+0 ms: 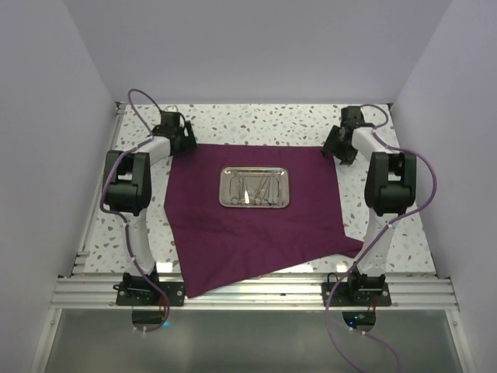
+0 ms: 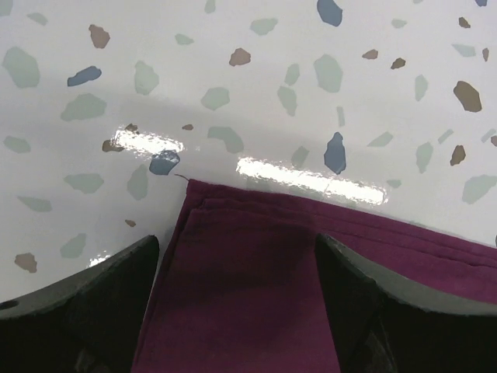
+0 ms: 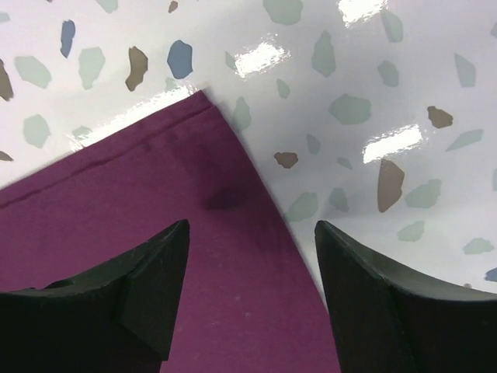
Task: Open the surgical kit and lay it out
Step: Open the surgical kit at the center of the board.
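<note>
The dark purple cloth wrap [image 1: 248,233] lies spread flat on the table. A shiny steel tray [image 1: 255,187] sits at its middle and holds thin steel instruments [image 1: 260,190], too small to tell apart. My left gripper [image 1: 185,142] is open over the cloth's far left corner [image 2: 233,264]; the cloth lies flat between the fingers, not pinched. My right gripper [image 1: 335,148] is open over the far right corner [image 3: 194,202], one finger over cloth and one over bare table.
The speckled terrazzo tabletop [image 1: 264,124] shows around the cloth. White walls close in the back and both sides. A metal rail [image 1: 248,291] runs along the near edge, and the cloth's near left corner reaches it.
</note>
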Tool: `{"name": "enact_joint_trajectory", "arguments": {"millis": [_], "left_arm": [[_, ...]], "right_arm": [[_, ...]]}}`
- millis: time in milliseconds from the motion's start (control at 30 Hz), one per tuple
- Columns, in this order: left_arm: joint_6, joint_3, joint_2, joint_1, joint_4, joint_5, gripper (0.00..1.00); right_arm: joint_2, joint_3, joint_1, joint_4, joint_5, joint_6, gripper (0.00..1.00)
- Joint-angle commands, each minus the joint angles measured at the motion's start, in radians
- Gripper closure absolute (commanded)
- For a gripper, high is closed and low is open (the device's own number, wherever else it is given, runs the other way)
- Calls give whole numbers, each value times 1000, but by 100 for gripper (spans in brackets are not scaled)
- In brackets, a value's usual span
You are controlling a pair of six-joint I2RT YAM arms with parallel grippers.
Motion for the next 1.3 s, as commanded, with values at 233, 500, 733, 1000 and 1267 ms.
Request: {"name": "enact_joint_trajectory", "arguments": {"millis": [233, 500, 733, 1000, 1267], "left_arm": [[-2, 17, 62, 9, -4, 81, 28], [0, 56, 108, 9, -1, 168, 65], [-2, 182, 163, 12, -38, 241, 100], [3, 486, 301, 28, -162, 201, 100], [3, 889, 478, 57, -219, 175, 100]], "right_arm": [[86, 19, 8, 69, -123, 23, 52], [109, 31, 10, 82, -165, 29, 100], [136, 158, 10, 46, -165, 35, 100], [323, 541, 8, -82, -160, 55, 100], [481, 876, 2, -135, -93, 95, 100]]}}
